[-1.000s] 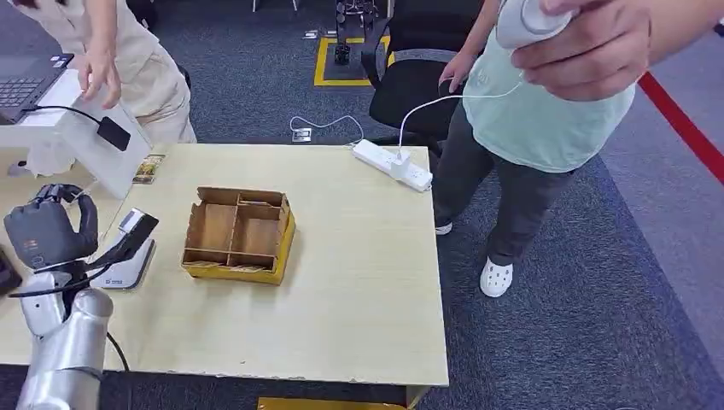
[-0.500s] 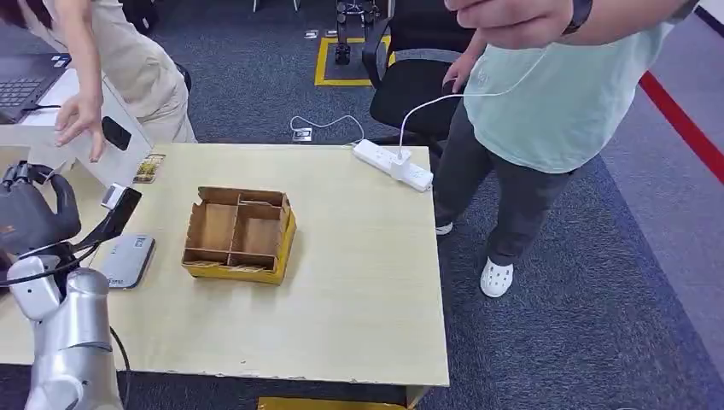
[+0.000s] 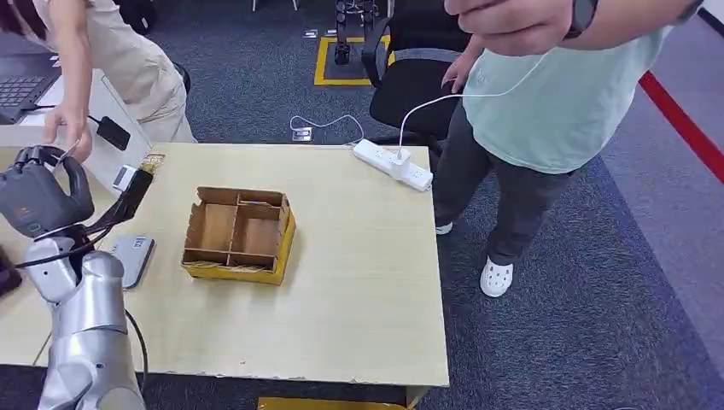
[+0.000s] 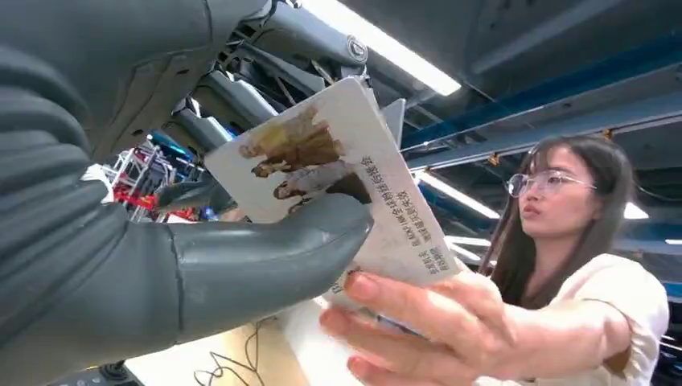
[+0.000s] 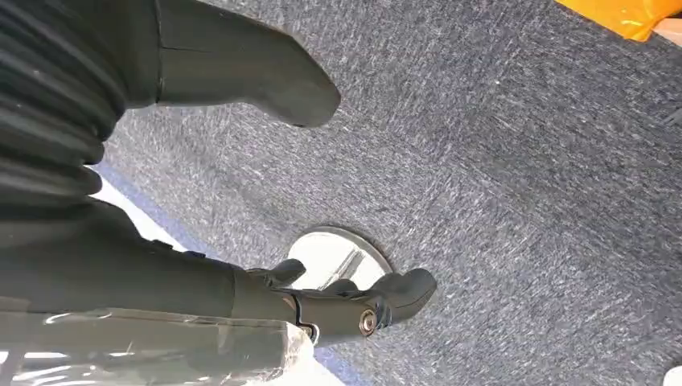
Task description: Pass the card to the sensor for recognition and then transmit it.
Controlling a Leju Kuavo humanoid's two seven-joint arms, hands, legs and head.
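Lifting away from the flat grey card sensor (image 3: 131, 259) on the pale wooden table (image 3: 359, 282), unlike a second ago, when held lower, to the left of that sensor; now raised and swung out toward a person's hand (image 3: 67, 137) at the table's far left corner. Reads as recognition done and the handover under way. Pinching the white printed card with a picture and text on its face (image 4: 346, 173) between the thick grey thumb and darker fingers (image 4: 273, 257) of the left hand (image 3: 38, 196), other fingers curled behind the card. Meeting the person's fingertips (image 4: 402, 310) at the card's far edge, so card held from both sides, not yet released. Hanging over grey carpet, right hand (image 5: 241, 201) holding nothing, thumb and fingers apart. Sitting untouched mid-table, brown compartmented cardboard box (image 3: 239, 235).
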